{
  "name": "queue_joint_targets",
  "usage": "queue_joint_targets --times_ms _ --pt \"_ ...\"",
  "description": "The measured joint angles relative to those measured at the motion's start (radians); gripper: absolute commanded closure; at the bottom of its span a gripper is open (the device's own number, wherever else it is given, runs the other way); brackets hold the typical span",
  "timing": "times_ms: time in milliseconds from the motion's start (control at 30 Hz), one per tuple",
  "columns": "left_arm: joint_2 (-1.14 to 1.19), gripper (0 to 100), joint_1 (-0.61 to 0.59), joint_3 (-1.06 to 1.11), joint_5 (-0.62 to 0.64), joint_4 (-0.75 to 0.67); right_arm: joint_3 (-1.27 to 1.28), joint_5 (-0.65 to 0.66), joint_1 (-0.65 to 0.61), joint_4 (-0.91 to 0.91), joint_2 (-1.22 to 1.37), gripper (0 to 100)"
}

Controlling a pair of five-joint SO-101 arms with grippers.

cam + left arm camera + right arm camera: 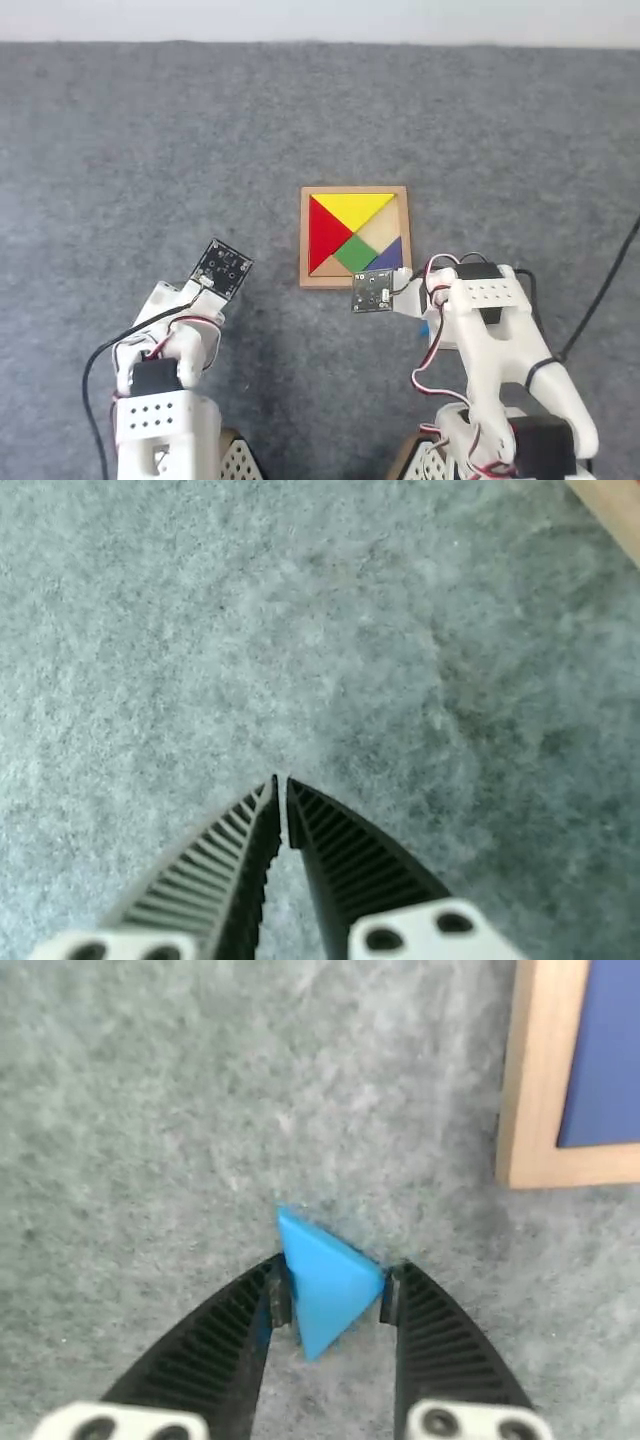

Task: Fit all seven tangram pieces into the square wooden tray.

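Right jaws clamp light-blue triangle (325,1295) near tray (530,1080); left jaws closed, empty.

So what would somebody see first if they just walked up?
Probably the wooden tray in the middle of the grey mat, holding red, yellow, green and dark blue pieces. Next, the right hand pinching a light blue triangle near the tray's corner. The left hand is shut over bare mat.
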Motion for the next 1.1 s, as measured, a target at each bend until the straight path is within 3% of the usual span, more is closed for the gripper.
queue_joint_targets --times_ms 233,433,633,900,1100 --pt "-0.002 99 0.000 0.000 0.000 0.000 -0.037 -0.005 0.000 0.032 0.000 86.5" --pt "-0.003 99 0.000 0.000 -0.040 0.000 -0.206 -0.009 0.000 0.199 0.000 86.5" --pt "-0.003 99 0.000 0.000 -0.044 0.000 -0.368 -0.026 -0.003 0.255 0.000 86.5" --pt "-0.003 99 0.000 0.000 -0.044 0.000 -0.509 -0.051 -0.175 0.256 0.029 86.5" --pt "-0.003 99 0.000 0.000 -0.044 0.000 -0.710 -0.051 -0.244 0.258 0.264 86.6"
